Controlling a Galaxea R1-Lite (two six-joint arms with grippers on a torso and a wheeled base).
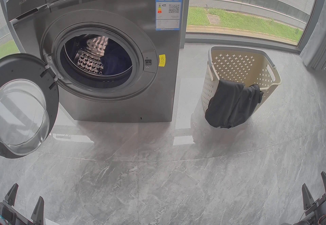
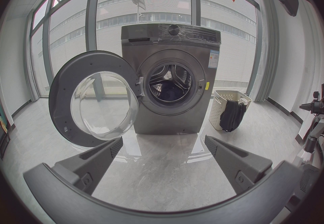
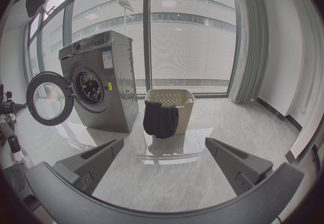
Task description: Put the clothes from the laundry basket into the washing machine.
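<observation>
Hanging low, left gripper (image 2: 163, 138), right gripper (image 3: 164, 139) agape

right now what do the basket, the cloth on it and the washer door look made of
Basket: probably moulded cream plastic, matte, star cutouts. Cloth: soft dark fabric, sagging in folds over the rim. Washer door: clear glossy window, glass or plastic, dark grey frame.

Washing machine (image 1: 112, 49) top cut off by upper edge; door (image 1: 23, 107) clipped at left edge. Dark garment (image 1: 232, 103) draped over laundry basket (image 1: 244, 63) rim hides near wall; basket floor unseen. Dark item (image 1: 115, 59) in drum (image 1: 89, 61), kind unclear. Left claw (image 1: 26, 198), right claw (image 1: 314, 185): fingertips only, rest below frame.
</observation>
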